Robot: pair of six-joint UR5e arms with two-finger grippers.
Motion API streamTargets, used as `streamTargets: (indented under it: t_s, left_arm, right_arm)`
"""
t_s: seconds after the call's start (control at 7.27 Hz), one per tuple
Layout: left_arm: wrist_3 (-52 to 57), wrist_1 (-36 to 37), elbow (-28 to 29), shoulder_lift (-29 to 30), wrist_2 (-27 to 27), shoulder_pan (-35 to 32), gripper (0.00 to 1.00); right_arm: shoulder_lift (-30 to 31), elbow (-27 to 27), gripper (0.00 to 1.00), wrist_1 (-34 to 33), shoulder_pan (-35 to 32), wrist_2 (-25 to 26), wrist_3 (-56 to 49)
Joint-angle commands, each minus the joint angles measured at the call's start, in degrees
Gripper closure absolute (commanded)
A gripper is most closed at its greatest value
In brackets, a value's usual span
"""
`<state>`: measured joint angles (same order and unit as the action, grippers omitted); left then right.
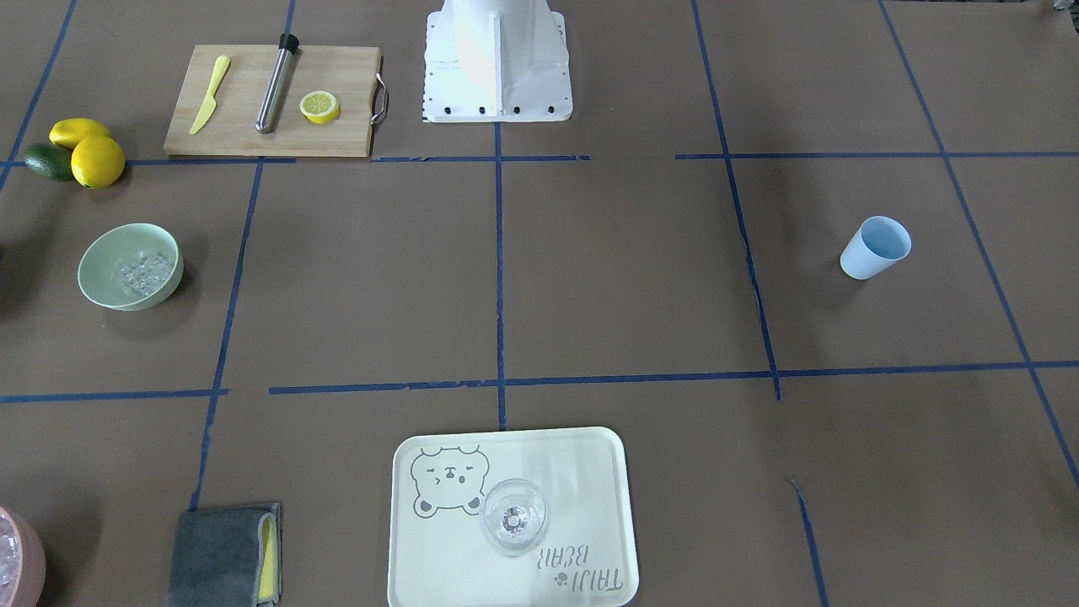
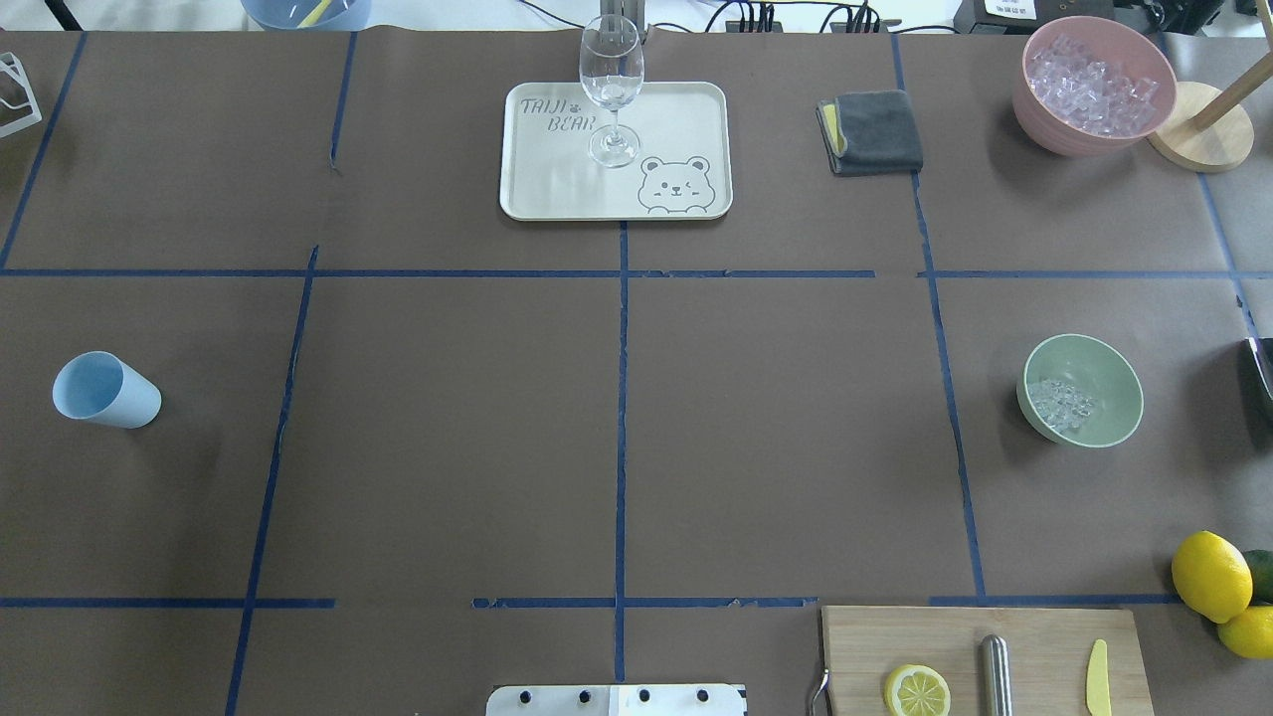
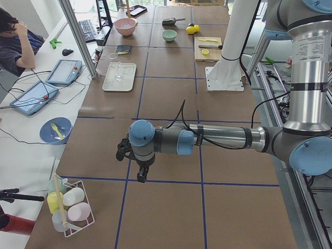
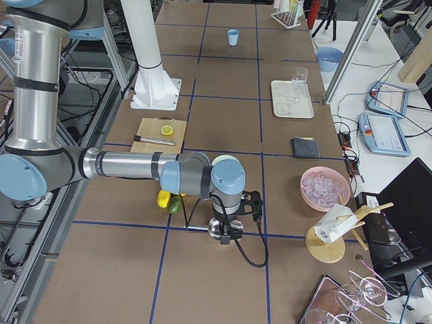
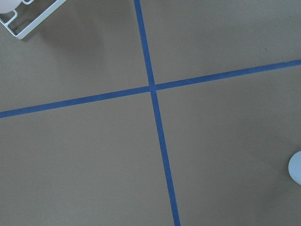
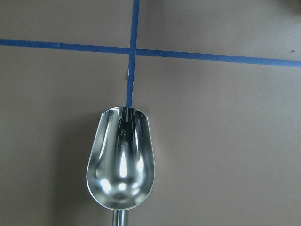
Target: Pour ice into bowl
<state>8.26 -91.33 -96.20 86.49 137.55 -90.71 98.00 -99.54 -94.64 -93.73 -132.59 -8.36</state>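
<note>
Overhead shows the table [image 2: 448,447] but neither arm. Only the side views catch them, and both the left tool [image 3: 141,176] and right tool [image 4: 228,236] are open. The bowl [image 2: 1104,368] sits far right with the ice [image 2: 1061,403] inside. The right wrist cam shows a scoop [image 6: 121,165], handle cut off.

Mirror-polished metal scoop [image 6: 121,165]; matt mint bowl [image 2: 1112,378], probably plastic, holding glossy clear ice [image 2: 1061,404]; matt brown paper covers the bench [image 2: 448,447].
</note>
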Motion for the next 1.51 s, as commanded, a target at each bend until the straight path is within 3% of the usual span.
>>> streamTargets:
  t_s: [0.0, 1.38]
  left_arm:
    - [0.0, -0.1, 0.0, -0.1, -0.1, 0.0, 0.00]
    - [0.0, -0.2, 0.2, 0.0, -0.2, 0.0, 0.00]
  right_arm:
    - [0.0, 0.0, 0.00, 0.2, 0.0, 0.0, 0.1]
    - [2.4, 0.0, 0.00, 0.1, 0.1, 0.0, -0.3]
